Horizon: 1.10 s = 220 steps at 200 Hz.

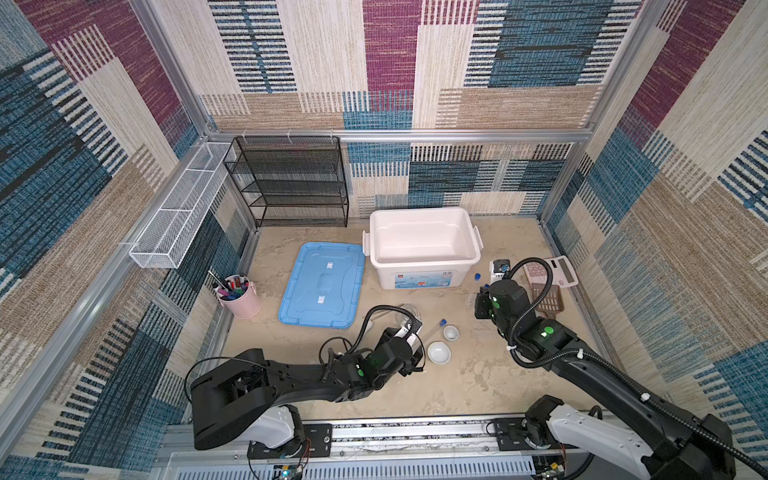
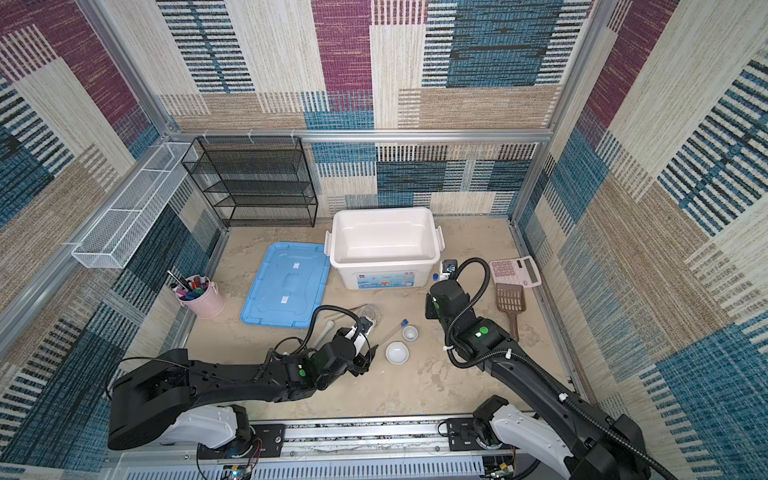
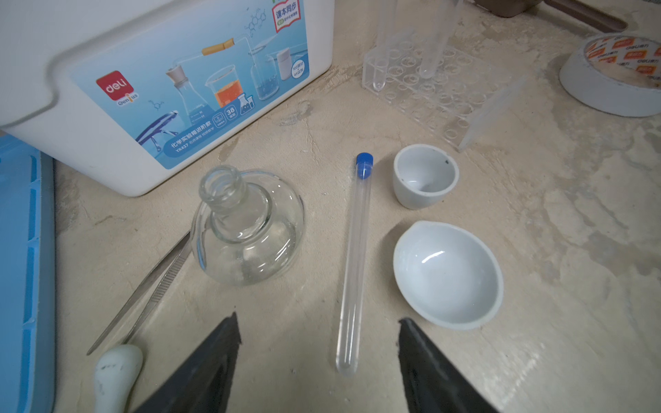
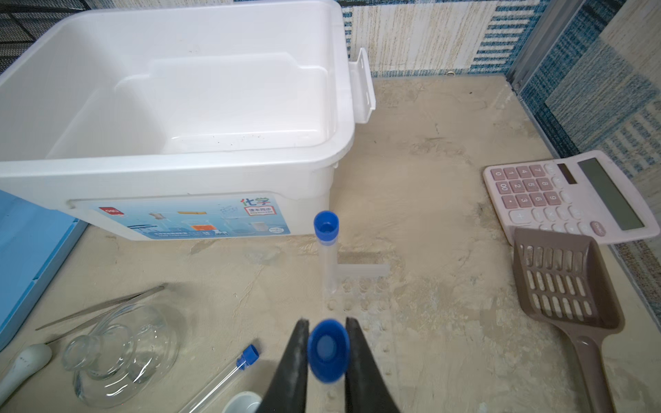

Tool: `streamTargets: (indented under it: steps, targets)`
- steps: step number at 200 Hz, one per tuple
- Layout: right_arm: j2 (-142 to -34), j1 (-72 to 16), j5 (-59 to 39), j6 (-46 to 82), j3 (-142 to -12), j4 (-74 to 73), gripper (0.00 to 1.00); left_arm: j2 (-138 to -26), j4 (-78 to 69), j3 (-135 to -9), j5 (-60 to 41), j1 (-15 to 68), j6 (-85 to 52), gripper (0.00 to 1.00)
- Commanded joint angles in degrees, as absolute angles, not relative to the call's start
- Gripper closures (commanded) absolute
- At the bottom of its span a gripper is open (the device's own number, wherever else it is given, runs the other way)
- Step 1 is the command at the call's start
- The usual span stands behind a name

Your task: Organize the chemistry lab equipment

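From where I stand, the right gripper (image 4: 327, 352) is clamped on a blue-capped test tube (image 4: 328, 361) and holds it upright by the cap. I'd guess that is so it drops straight into the clear rack (image 4: 361, 300) at the white tub's (image 1: 419, 264) four o'clock, where a second tube (image 4: 327, 250) stands. The left gripper (image 3: 317, 321), jaws apart and empty, hovers by a third tube (image 2: 390, 333) lying at the flask's (image 2: 371, 312) four o'clock, likely lined up to straddle it.

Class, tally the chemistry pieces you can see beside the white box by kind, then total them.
test tubes: 3
flask: 1
white dishes: 2
pestle: 1
tweezers: 1
clear rack: 1
Total: 9
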<state>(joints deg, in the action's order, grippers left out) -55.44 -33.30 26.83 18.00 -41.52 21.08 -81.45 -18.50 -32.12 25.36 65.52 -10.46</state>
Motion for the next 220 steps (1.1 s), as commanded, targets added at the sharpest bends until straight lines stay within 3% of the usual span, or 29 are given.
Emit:
streamTargets:
  steps: [1,125,220]
  targets:
    - [-56.16,-33.34,28.82,17.78,-41.21,17.44,0.96,-81.93,-17.32,-32.87,26.72,65.48,-12.04,0.24]
    - [-58.23,-33.42,28.82,16.57,-40.3,15.85,0.96,-83.59,-15.99,-33.88,27.16,65.46,-12.65,0.14]
    - [-58.87,-33.41,28.15,16.0,-39.03,14.77,0.96,-84.09,-15.64,-34.24,27.25,65.39,-12.83,0.14]
